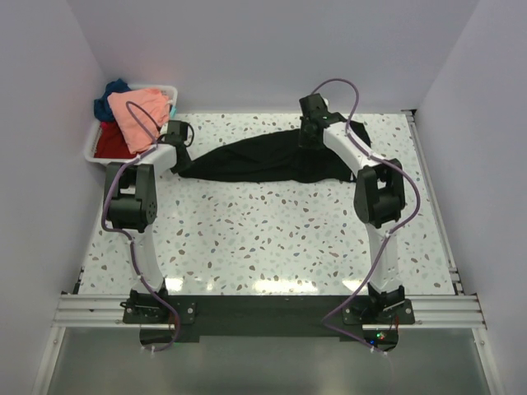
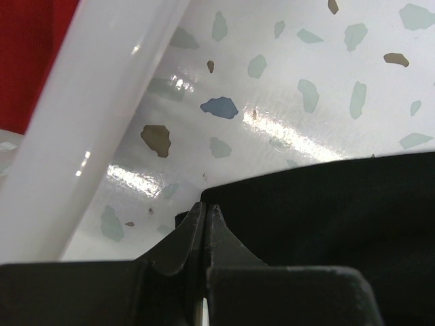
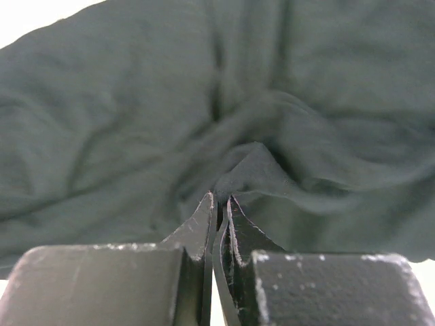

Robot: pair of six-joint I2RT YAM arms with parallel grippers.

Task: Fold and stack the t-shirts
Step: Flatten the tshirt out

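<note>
Speckled table (image 1: 272, 239), black t-shirt (image 1: 255, 160) lay long-ways left to right; left gripper (image 2: 206, 207) pinched its left end, right gripper (image 3: 221, 200) pinched a fold of it.

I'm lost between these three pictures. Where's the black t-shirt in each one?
Top external: black t-shirt stretched across the far middle of the table.
Left wrist: lower right, its edge at the shut left gripper.
Right wrist: fills nearly the frame, a fold pinched by the right gripper.
Shared landmark: white bin, far left from above, left side in the left wrist view; absent from the right wrist.
</note>
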